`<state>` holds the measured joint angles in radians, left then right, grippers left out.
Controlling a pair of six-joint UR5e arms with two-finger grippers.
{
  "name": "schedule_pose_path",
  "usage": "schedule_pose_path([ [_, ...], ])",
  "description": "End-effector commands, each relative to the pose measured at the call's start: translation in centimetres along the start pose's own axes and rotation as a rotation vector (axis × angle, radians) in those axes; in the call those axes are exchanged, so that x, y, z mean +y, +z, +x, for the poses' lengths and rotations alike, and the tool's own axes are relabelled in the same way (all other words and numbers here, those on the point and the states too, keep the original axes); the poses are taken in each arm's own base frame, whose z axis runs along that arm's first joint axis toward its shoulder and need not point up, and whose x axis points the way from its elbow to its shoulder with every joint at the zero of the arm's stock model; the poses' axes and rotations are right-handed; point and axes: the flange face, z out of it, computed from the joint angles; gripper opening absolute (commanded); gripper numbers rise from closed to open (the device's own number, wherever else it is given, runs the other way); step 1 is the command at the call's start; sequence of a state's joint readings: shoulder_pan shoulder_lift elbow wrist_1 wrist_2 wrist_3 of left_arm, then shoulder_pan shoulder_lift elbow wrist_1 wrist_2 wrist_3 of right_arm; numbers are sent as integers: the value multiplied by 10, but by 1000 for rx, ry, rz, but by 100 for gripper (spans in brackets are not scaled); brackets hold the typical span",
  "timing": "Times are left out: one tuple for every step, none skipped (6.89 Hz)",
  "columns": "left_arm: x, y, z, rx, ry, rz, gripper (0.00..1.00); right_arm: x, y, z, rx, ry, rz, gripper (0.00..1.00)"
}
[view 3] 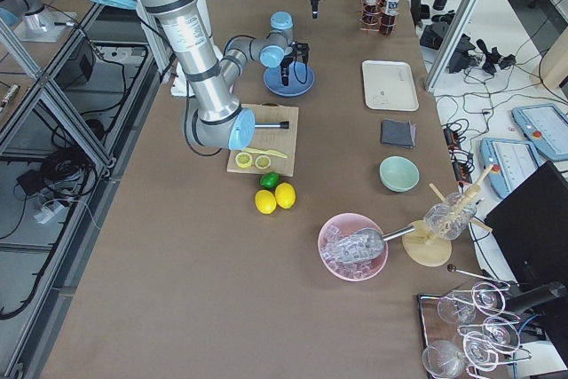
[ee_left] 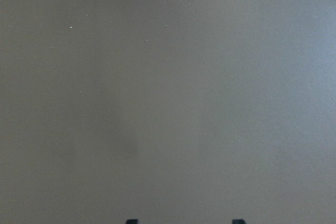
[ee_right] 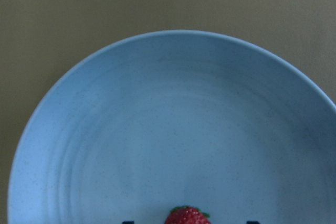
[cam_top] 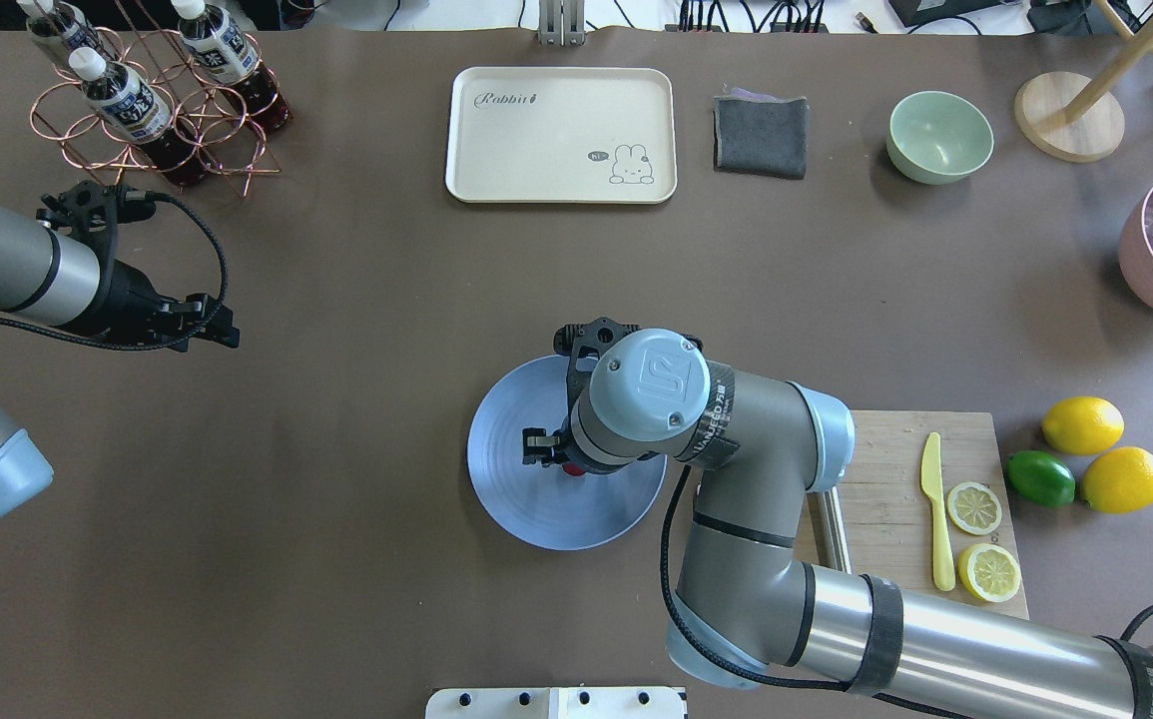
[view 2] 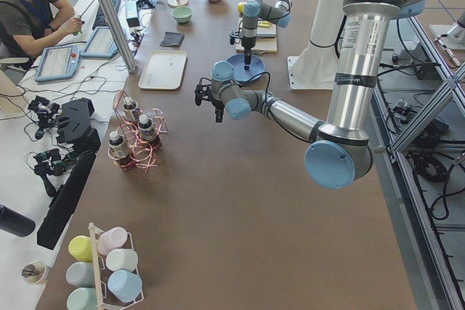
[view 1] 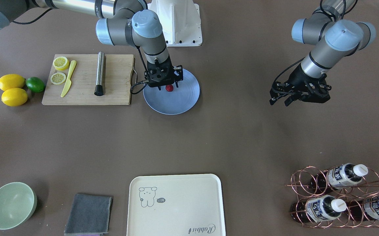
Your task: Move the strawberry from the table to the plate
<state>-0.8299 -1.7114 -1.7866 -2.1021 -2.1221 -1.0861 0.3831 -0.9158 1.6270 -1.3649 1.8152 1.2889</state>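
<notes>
1. While hanging low over the plate, right gripper is standing wide, with its fingertips flanking the strawberry and not touching it.
2. Strawberry is sitting on the plate, near its middle, off the table.
3. Judging by that, the transfer and the release are looking done. Only pulling the arm clear is remaining.
4. Well apart, left gripper is hovering over bare table, fingers spread, carrying nothing.
5. Writing: cream tray is showing "Rabbit" plus a small cartoon animal. Labels on each bottle are coming out too small to read.
</notes>
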Motion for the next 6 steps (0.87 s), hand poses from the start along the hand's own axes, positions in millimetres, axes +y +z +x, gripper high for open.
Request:
schedule_pose_path([
  [-15,-20,-9,20,-22,5,67,-39,-45,14,-36,49,8,100],
  [-34,-44,-27,34,-2,10,67,-78,-99,44,-27,109,-30,100],
  [-59,-81,-56,22,18,5,68,-112,-158,92,-25,105,-46,100],
  [-79,-114,-90,2,93,9,68,-142,-201,152,-21,59,-56,100],
  [-95,-143,-131,-61,142,-6,68,-167,-227,221,-10,-1,-56,100],
  [-105,-168,-171,-116,196,-28,69,-174,-235,302,29,-74,-57,100],
])
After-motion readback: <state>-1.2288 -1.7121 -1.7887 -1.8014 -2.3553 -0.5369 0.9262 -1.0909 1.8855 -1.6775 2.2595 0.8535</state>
